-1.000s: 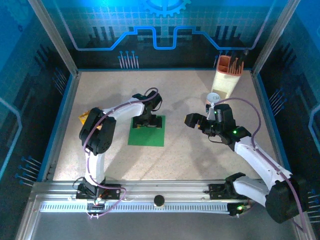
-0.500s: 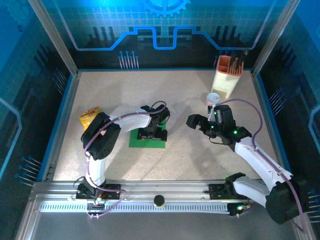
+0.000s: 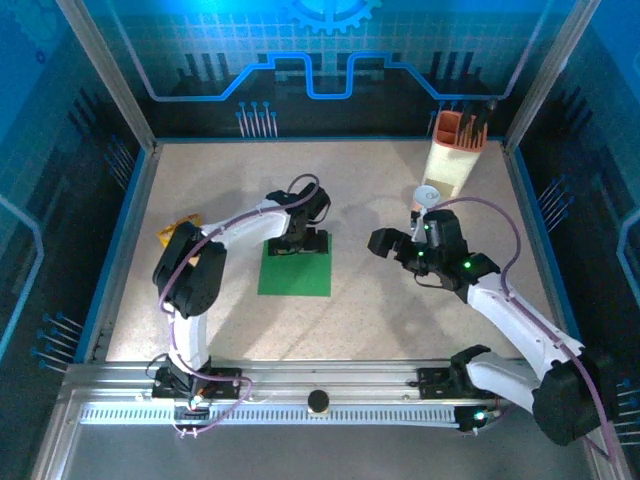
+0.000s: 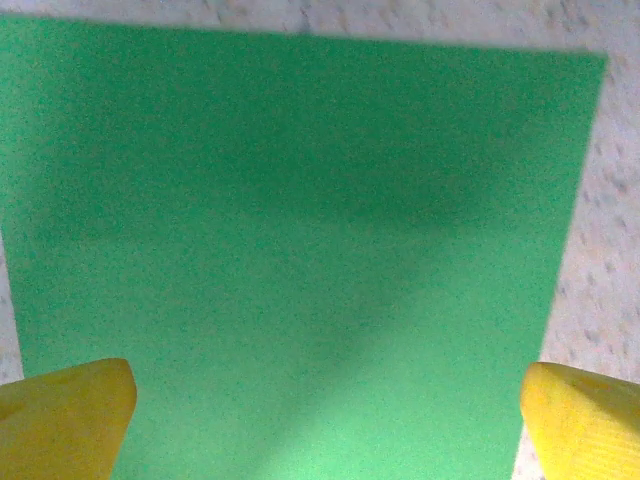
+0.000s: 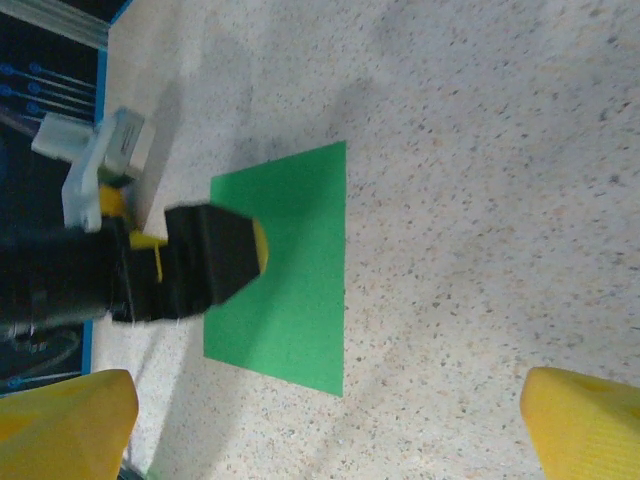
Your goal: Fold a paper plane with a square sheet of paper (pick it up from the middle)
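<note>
At centre-left of the top view, the square sheet of paper (image 3: 294, 274) lies flat on the speckled surface (image 3: 400, 180). The left claw (image 3: 300, 243) stands over the sheet's upper edge, fingers spread wide. The right claw (image 3: 380, 242), fingers also apart, hovers frame-right of the sheet, clear of it.

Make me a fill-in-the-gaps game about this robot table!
1. The paper lying flat on the table is coloured ____.
2. The left gripper hangs right above the ____.
3. The right gripper has its jaws ____ and holds nothing.
4. The tall orange holder stands nearest the ____ arm.
Missing words: green, paper, open, right.
</note>
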Tool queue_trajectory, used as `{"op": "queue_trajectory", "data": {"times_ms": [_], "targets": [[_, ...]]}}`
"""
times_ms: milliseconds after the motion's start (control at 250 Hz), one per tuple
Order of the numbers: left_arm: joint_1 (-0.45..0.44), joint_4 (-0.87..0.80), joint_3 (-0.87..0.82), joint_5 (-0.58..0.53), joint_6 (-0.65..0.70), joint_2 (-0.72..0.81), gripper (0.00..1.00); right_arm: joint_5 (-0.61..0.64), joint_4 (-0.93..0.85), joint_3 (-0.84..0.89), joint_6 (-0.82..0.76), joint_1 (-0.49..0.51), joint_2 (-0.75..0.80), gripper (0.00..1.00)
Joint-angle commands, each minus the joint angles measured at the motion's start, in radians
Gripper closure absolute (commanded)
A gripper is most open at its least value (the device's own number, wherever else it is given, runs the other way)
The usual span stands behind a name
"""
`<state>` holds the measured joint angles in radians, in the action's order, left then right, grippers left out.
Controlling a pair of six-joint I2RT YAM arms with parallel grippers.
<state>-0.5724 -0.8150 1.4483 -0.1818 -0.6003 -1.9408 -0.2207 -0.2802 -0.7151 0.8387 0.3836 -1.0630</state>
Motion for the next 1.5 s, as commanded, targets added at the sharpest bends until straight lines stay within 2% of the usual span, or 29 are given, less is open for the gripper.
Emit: {"op": "queue_trajectory", "data": {"times_ms": [0, 232, 631, 1223, 1494], "targets": [[0.016, -0.044, 0.045, 0.017, 0.029, -0.058, 0.00, -0.010, 0.027, -0.027, 0.015, 0.041, -0.034, 0.01], [0.019, -0.027, 0.040, 0.053, 0.043, -0.099, 0.00, 0.005, 0.045, -0.035, 0.031, 0.088, -0.095, 0.01], [0.028, 0.010, -0.012, 0.108, 0.065, -0.119, 0.00, 0.016, 0.030, -0.040, 0.025, 0.089, -0.101, 0.01], [0.011, 0.012, -0.056, 0.083, 0.085, -0.213, 0.00, 0.004, 0.050, -0.041, 0.036, 0.089, -0.137, 0.01], [-0.006, 0.032, -0.071, 0.089, 0.065, -0.211, 0.03, 0.008, 0.043, -0.038, 0.038, 0.089, -0.134, 0.01]]}}
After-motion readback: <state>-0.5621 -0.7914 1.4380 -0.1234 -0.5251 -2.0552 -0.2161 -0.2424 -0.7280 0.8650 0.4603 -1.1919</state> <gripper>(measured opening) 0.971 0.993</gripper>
